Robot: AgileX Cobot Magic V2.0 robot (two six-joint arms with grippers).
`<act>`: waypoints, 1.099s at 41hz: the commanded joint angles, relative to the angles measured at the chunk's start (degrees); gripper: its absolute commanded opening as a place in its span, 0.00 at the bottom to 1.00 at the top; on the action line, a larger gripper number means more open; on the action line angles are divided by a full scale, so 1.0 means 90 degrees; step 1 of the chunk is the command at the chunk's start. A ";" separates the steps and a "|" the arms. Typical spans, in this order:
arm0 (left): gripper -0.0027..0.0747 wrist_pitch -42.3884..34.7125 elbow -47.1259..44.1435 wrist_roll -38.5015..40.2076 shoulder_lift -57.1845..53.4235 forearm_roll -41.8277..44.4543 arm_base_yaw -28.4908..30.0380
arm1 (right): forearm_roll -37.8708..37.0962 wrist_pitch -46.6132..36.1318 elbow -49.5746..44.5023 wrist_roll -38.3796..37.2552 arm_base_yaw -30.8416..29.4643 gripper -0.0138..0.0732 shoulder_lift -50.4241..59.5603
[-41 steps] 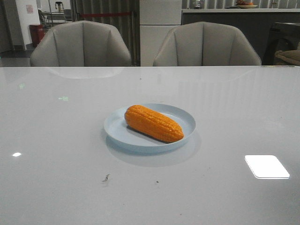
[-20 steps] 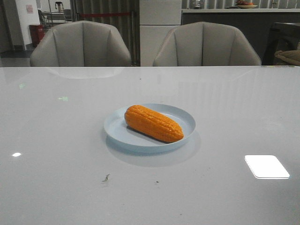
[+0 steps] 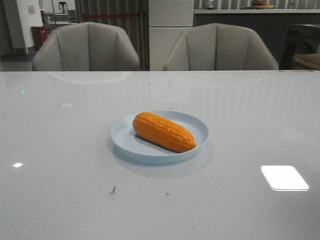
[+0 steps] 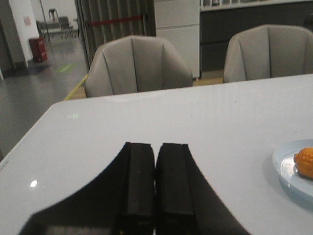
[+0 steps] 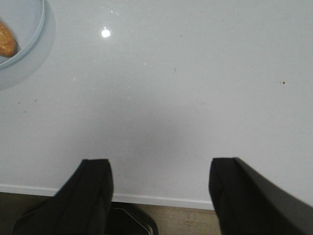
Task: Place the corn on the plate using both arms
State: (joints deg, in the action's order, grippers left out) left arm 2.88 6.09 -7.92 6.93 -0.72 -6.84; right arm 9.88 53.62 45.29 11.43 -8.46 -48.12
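Corn: the corn (image 3: 163, 131) lies on its side in the plate (image 3: 123, 137), thick end toward 10 o'clock, tapered end toward 4 o'clock, in the front view.
Left gripper: the left gripper (image 4: 155, 188) has its two black fingers pressed together with nothing between them; it sits above bare table, well apart from the plate, whose rim (image 4: 277, 164) shows at 3 o'clock in the left wrist view with an end of the corn (image 4: 305, 162) on it.
Right gripper: the right gripper (image 5: 161, 188) has its fingers wide apart and holds nothing; it hangs over the near table edge, with the plate rim (image 5: 36, 41) and a bit of corn (image 5: 7, 41) at 10 o'clock in the right wrist view.
Table: the white glossy table (image 3: 250, 125) carries a bright rectangular light glare (image 3: 284, 177) at 4 o'clock from the plate and small dark specks (image 3: 113, 189) at 7 o'clock.
Around: two grey chairs (image 3: 86, 46) stand behind the far edge at 12 o'clock.
In the way: nothing lies between either gripper and the plate.
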 commanded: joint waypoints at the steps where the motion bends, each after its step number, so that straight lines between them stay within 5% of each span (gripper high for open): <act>1: 0.16 -0.0575 -0.0124 0.0069 -0.0684 0.0036 -0.0098 | 0.0090 -0.0311 0.0173 0.0001 -0.0026 0.77 0.0043; 13: 0.16 -0.0565 -0.0967 0.0069 -0.0848 -0.0027 0.0021 | 0.0090 -0.0313 0.0167 0.0001 -0.0026 0.77 0.0044; 45: 0.16 -0.0320 -0.0952 0.0069 -0.0848 -0.0387 0.0020 | 0.0090 -0.0320 0.0167 0.0001 -0.0026 0.77 0.0044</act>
State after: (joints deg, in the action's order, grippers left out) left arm 4.61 -0.29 -7.92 -0.29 -3.58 -6.70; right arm 9.88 53.62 45.29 11.43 -8.46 -48.12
